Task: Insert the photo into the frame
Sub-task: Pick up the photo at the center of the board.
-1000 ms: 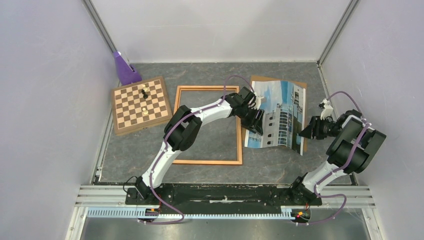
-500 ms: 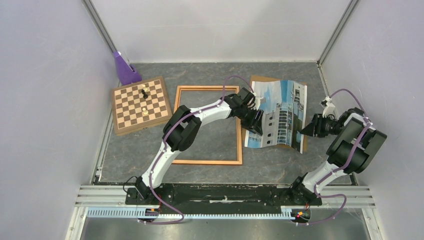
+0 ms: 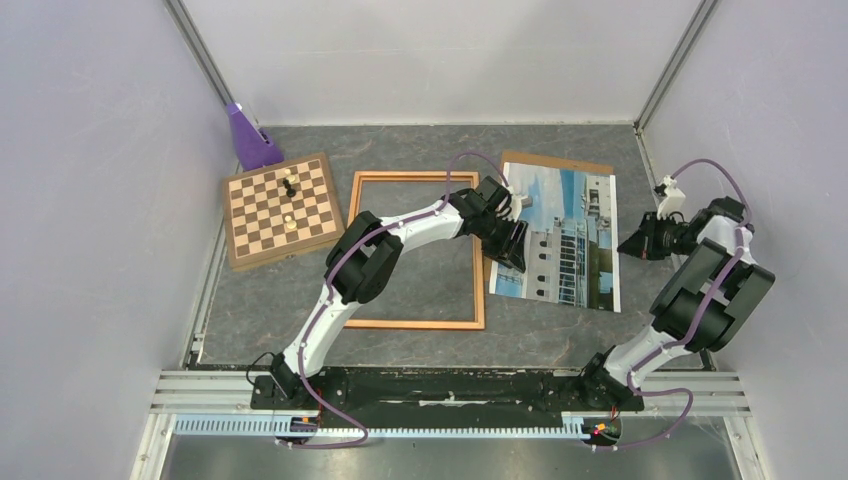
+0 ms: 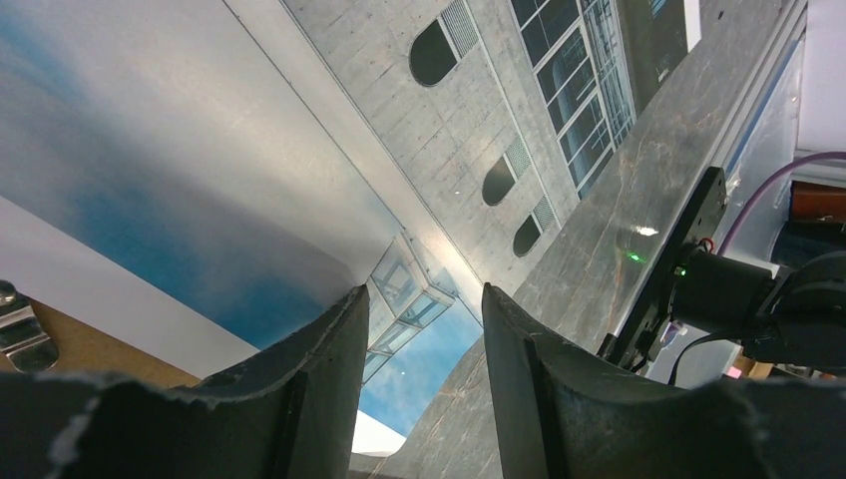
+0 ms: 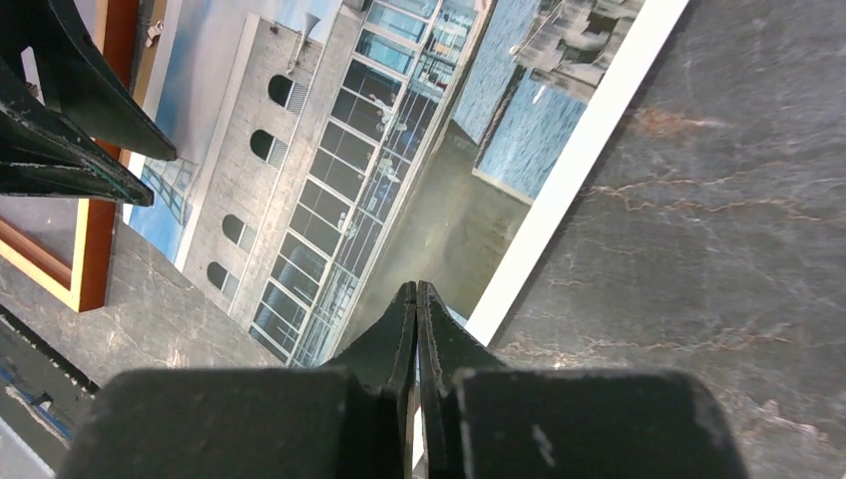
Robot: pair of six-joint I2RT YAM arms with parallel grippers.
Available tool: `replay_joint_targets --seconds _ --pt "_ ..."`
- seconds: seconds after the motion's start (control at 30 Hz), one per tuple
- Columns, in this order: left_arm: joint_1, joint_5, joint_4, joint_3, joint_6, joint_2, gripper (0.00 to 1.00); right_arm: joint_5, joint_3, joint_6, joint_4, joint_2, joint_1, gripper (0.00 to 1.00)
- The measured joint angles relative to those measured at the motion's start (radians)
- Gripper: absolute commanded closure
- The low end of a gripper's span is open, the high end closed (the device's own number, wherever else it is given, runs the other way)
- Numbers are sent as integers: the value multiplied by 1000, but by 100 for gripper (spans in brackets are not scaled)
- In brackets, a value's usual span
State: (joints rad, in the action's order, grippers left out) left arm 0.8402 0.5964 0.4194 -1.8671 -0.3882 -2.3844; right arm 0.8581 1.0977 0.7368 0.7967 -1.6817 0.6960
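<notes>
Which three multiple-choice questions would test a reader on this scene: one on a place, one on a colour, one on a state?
1. Where is the photo?
A. inside the frame
B. lying outside the frame, to its right
C. held up high in the air

2. What colour are the frame's rails?
A. white
B. black
C. orange-brown

3. How is the right gripper?
A. shut, with nothing in it
B. wide open
C. shut on the frame

Answers:
1 B: the top view shows the print lying beside the frame's right rail, and the frame has nothing in it.
2 C: the rails are orange-brown wood.
3 A: the right wrist view shows the fingertips pressed together above the photo, gripping nothing.
</notes>
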Motion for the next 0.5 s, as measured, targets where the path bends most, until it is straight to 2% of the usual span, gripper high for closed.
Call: replay_joint_targets --seconds 0.07,0.13,0.17,0.23,0.27,0.33,0.4,0.5 --pt "2 -6 2 0 0 3 47 -5 17 -3 4 7 0 100" --pt "5 -14 3 0 0 4 47 -19 29 -3 6 13 1 94" --pt "6 -18 5 0 0 5 47 -29 31 -3 6 17 1 86" --pt "7 -20 5 0 0 7 48 -49 31 3 11 31 1 62" --pt "8 -21 6 0 0 7 48 -61 27 17 15 41 0 47" --pt "8 -21 8 0 0 7 48 -88 8 86 38 77 -4 31" --pt "8 -19 14 0 0 7 48 -109 -27 177 76 123 -10 23" --pt "8 -19 24 0 0 9 48 -168 -132 346 115 240 -58 20"
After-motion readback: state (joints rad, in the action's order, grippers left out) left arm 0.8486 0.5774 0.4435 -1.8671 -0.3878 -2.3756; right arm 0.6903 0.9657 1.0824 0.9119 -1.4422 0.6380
